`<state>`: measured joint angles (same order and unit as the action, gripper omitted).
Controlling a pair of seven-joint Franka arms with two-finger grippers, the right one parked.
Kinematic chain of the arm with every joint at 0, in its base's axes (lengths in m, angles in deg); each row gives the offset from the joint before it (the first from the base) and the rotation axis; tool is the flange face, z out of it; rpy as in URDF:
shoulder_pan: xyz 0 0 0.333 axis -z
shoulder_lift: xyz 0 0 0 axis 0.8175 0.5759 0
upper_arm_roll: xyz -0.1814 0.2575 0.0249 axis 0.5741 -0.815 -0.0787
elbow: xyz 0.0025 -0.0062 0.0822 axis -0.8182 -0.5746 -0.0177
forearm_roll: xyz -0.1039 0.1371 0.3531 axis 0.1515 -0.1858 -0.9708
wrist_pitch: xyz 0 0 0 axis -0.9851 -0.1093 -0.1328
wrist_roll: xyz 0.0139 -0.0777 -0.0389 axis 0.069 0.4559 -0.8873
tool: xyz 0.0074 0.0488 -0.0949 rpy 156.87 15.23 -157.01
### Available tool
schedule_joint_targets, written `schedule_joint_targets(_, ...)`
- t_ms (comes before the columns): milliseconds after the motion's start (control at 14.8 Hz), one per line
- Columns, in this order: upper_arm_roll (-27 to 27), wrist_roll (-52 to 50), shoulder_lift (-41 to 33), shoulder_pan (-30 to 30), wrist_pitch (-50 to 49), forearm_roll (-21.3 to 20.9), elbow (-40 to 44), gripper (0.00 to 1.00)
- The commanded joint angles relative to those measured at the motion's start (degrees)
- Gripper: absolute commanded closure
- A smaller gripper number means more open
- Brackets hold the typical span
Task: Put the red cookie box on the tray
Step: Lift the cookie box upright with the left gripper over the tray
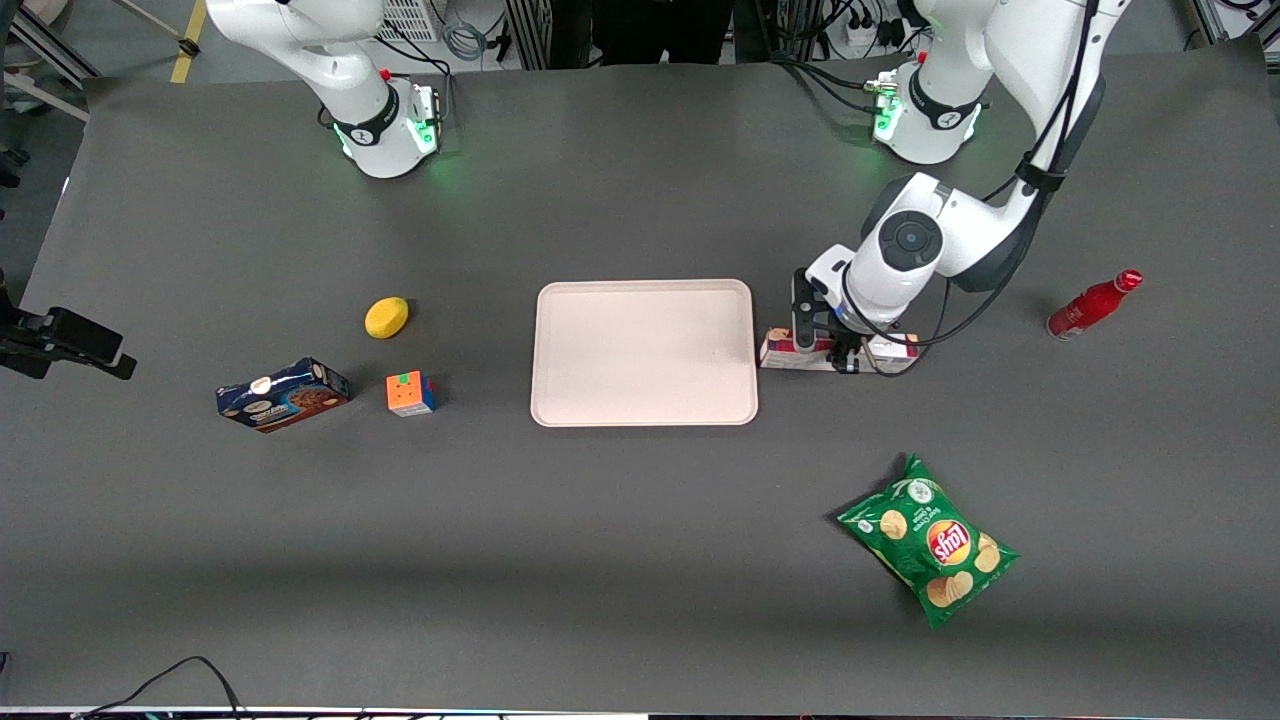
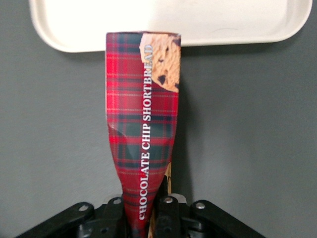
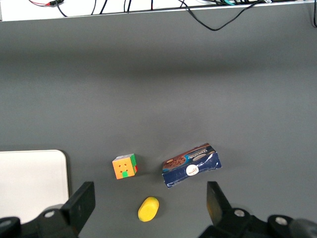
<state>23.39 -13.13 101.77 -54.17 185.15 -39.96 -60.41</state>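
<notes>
Tabletop: red cookie box (image 2: 142,124) in tool (image 2: 148,218)

Box (image 2: 143,124) in the pincer (image 2: 148,218): printed cardboard, slight sheen, creased and dented where gripped. Pincer: matt black plastic with metal screws. Tray (image 2: 237,22), just past the box's free end: smooth, pale matt plastic. Surface (image 2: 247,139) under both: dark grey, matt, even.

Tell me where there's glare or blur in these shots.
Left wrist view: the tray is washed out nearly white, the gripper pinching the red box looks soft up close. Front view: evenly lit, green glow at the arm bases. Right wrist view: sharp, no glare.
</notes>
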Motion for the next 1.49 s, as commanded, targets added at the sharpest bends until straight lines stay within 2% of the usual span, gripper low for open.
schedule_joint_targets(0,-0.15,0.54,-2.74,-0.23,-15.28,-0.7,10.04,1.0)
schedule_joint_targets(203,-0.15,0.19,-6.17,-0.31,-27.08,-0.44,18.22,1.0)
schedule_joint_targets(473,-1.2,0.28,-6.7,-0.32,-38.95,0.44,28.86,1.0)
schedule_joint_targets(744,-3.75,-0.33,-8.28,-0.4,-46.61,5.96,34.59,1.0)
schedule_joint_targets(879,-3.84,-9.51,-9.51,-0.32,-47.23,9.14,34.33,1.0)
schedule_joint_targets(1217,3.96,-48.42,-10.04,0.12,-48.55,9.5,33.98,1.0)
schedule_joint_targets(1420,8.01,-67.34,-9.34,0.12,-47.77,9.5,33.54,1.0)
